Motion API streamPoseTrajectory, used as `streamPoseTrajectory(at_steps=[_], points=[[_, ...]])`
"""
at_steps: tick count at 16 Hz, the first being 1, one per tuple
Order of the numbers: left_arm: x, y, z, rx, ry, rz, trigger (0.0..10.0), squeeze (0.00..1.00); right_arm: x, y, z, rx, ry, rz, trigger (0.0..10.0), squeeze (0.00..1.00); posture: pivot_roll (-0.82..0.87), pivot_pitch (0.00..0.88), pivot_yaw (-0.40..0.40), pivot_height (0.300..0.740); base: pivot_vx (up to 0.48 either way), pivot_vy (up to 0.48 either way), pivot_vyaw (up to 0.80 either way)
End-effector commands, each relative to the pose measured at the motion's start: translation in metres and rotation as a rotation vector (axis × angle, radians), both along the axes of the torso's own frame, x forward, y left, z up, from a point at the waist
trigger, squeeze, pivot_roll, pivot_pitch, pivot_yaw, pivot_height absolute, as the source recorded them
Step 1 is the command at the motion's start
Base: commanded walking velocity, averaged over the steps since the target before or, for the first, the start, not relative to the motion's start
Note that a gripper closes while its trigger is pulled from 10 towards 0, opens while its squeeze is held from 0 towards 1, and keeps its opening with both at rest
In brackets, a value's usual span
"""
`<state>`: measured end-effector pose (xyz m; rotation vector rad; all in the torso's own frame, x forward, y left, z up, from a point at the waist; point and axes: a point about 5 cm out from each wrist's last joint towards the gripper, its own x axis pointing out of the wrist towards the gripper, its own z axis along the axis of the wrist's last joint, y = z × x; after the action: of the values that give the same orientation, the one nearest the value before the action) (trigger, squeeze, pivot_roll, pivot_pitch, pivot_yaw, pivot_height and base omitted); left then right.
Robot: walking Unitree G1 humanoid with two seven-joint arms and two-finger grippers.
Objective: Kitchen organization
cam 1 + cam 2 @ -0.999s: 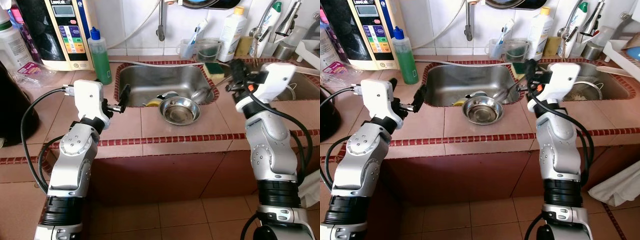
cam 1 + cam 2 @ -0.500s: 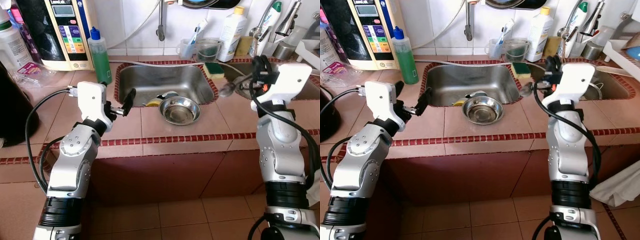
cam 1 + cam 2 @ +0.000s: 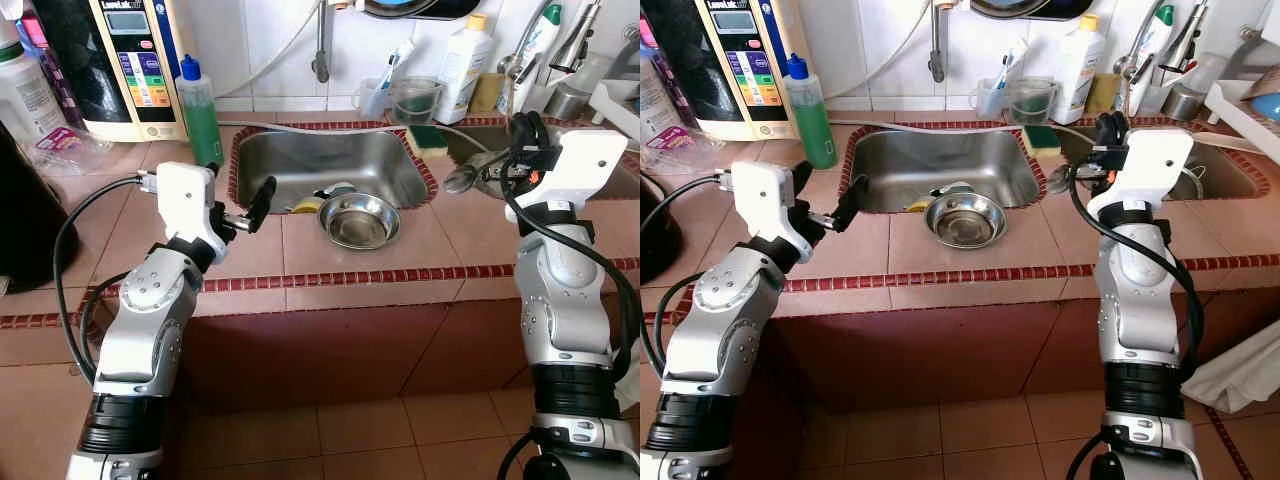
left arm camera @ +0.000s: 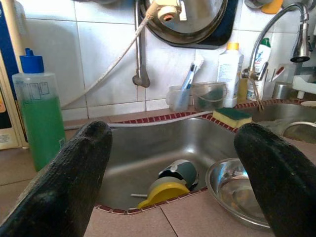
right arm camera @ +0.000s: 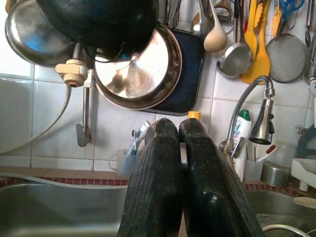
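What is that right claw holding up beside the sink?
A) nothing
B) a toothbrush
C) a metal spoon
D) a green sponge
C: the right gripper has its black fingers pressed shut on a metal spoon, whose shiny bowl sticks out above the tiled counter.

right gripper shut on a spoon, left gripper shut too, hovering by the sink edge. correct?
Not quite. The right gripper is shut on the spoon, but the left gripper by the sink is open; the left wrist view shows its fingers spread wide.

White tiled wall (image 3: 270, 40), terracotta counter (image 3: 340, 255), tiled floor (image 3: 350, 430)
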<state>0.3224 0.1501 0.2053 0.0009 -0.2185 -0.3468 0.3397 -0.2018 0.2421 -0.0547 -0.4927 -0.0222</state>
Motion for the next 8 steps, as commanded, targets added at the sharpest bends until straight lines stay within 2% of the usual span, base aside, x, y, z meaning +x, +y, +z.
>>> streamPoseTrajectory(at_steps=[1, 8], points=[[0.0008, -0.0023, 0.0048, 0.009, -0.015, -0.012, 10.0, 0.0, 0.0005, -0.0013, 0.0082, -0.002, -0.033, -0.003, 10.0, 0.0, -0.14, 0.002, 0.014, 0.74, 0.24, 0.0, 0.0], [0.0001, -0.0025, 0.0046, 0.005, -0.012, -0.022, 10.0, 0.0, 0.0012, -0.0019, 0.0049, -0.002, -0.019, -0.008, 10.0, 0.0, -0.13, 0.008, 0.018, 0.74, 0.315, 0.0, 0.0]])
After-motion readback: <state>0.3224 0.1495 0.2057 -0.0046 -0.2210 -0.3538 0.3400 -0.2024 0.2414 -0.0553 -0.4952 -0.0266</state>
